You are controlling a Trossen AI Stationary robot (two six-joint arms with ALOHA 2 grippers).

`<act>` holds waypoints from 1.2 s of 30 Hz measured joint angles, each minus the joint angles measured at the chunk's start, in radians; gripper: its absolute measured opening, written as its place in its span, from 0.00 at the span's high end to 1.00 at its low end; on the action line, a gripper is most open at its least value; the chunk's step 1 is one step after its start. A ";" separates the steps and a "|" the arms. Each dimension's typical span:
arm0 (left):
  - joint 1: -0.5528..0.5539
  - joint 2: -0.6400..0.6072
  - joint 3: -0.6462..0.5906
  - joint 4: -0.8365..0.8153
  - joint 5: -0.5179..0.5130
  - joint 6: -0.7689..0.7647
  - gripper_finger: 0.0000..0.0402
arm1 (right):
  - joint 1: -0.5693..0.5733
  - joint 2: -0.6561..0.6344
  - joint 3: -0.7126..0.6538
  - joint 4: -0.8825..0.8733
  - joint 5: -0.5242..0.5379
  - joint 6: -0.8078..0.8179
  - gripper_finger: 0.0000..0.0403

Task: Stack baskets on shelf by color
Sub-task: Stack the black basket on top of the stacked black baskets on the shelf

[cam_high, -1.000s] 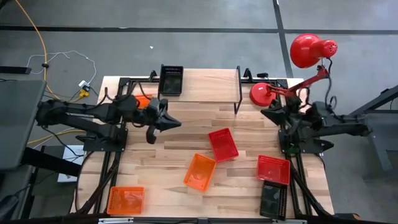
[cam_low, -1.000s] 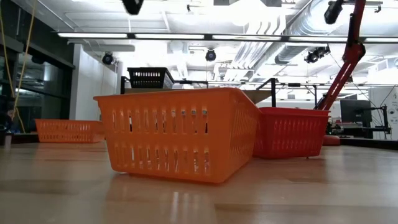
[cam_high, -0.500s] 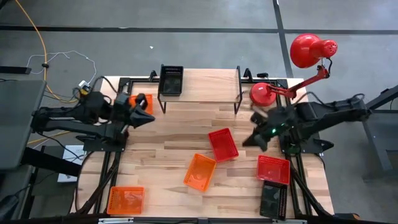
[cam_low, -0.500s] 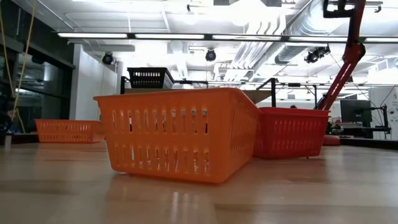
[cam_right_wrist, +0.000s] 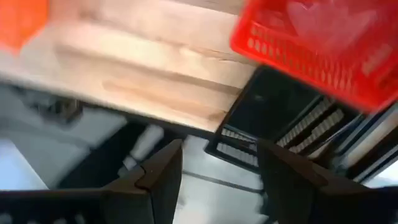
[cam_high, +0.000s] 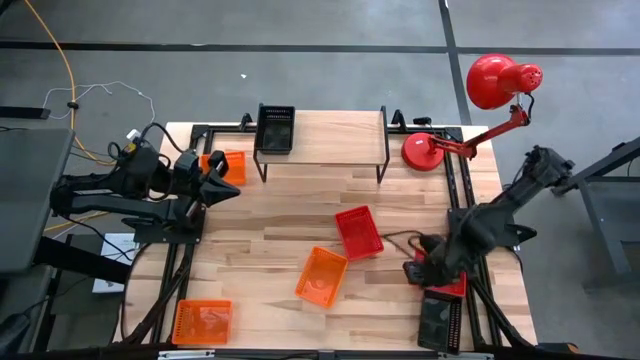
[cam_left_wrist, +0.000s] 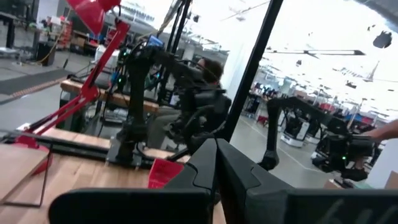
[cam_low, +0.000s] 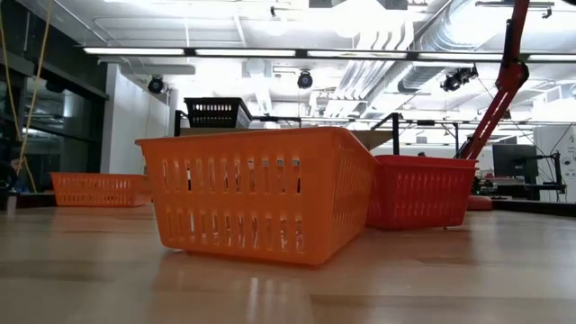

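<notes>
right arm stretched down toward 4 o'clock of the table point(cam_high: 290, 215); right gripper point(cam_high: 415, 272) sits over the near-left corner of the red basket point(cam_high: 447, 283) there, hiding most of it. right wrist view: fingers point(cam_right_wrist: 163, 171) spread apart, nothing between them, red mesh and the black basket point(cam_right_wrist: 280, 118) beyond, both smeared. black basket in the high view point(cam_high: 438, 322) just inside the frame edge at 5 o'clock, touching the red one.

left arm folded at 9 o'clock; left gripper point(cam_high: 222, 182) just beside an orange basket point(cam_high: 228, 164) that its body partly covers. left wrist view shows the finger tips meeting in a point, clenched on nothing i can see.

shelf point(cam_high: 322, 138) at 12 o'clock, one black basket point(cam_high: 276, 127) on its left end. second red basket point(cam_high: 358, 231) at table centre, tilted orange basket point(cam_high: 321, 276) toward 6 o'clock, another orange one point(cam_high: 203, 321) at 7 o'clock. red lamp point(cam_high: 497, 80) at 1 o'clock.

low view: big orange basket point(cam_low: 261, 192) blocks most of the table; no gripper in it.

since half a second ago: right gripper has swung from beside the centre red basket down onto the 4 o'clock one; left gripper pulled back slightly. baskets themselves unmoved.
</notes>
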 joint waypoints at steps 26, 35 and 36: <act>0.000 0.000 0.000 -0.028 -0.004 -0.003 1.00 | 0.093 0.496 -0.001 0.162 -0.090 0.181 0.58; 0.000 0.000 0.000 -0.027 -0.004 -0.022 1.00 | 0.095 0.454 -0.001 0.213 -0.101 0.172 0.98; 0.000 0.000 0.000 -0.027 -0.004 -0.023 1.00 | 0.095 0.437 -0.001 0.226 -0.099 0.166 0.97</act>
